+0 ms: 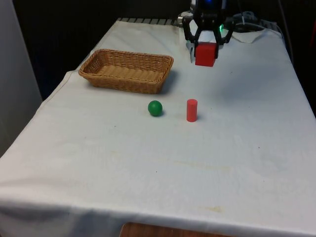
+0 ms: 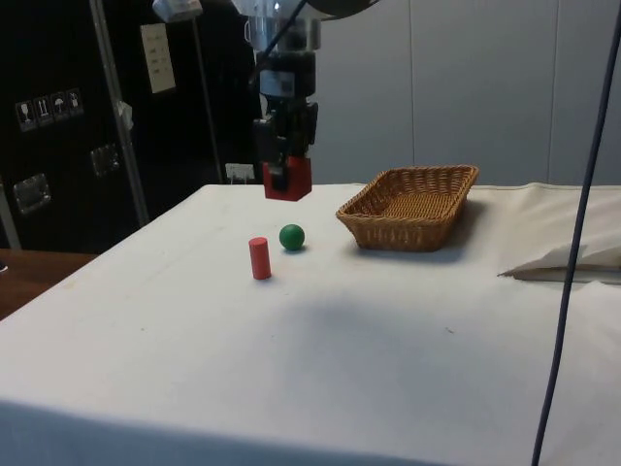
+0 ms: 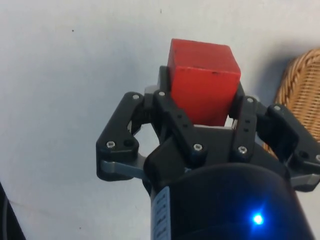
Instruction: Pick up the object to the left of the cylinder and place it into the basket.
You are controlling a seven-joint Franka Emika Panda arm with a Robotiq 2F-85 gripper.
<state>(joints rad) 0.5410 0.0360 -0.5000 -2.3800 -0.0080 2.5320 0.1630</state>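
Note:
My gripper (image 1: 206, 49) is shut on a red cube (image 1: 205, 54) and holds it in the air above the far part of the table. In the side view the red cube (image 2: 288, 180) hangs under the gripper (image 2: 286, 170), well above the cloth. From the wrist, the red cube (image 3: 201, 80) sits clamped between the black fingers (image 3: 172, 117). A red cylinder (image 1: 191, 110) stands upright mid-table, with a green ball (image 1: 155, 108) just to the front view's left of it. The wicker basket (image 1: 98, 74) lies further left and back, and nothing lies in it.
The cylinder (image 2: 259, 258) and ball (image 2: 291, 236) stand close together below and in front of the held cube. The basket's rim (image 3: 300, 75) shows beside the gripper in the wrist view. White cloth (image 1: 148, 168) covers the whole table.

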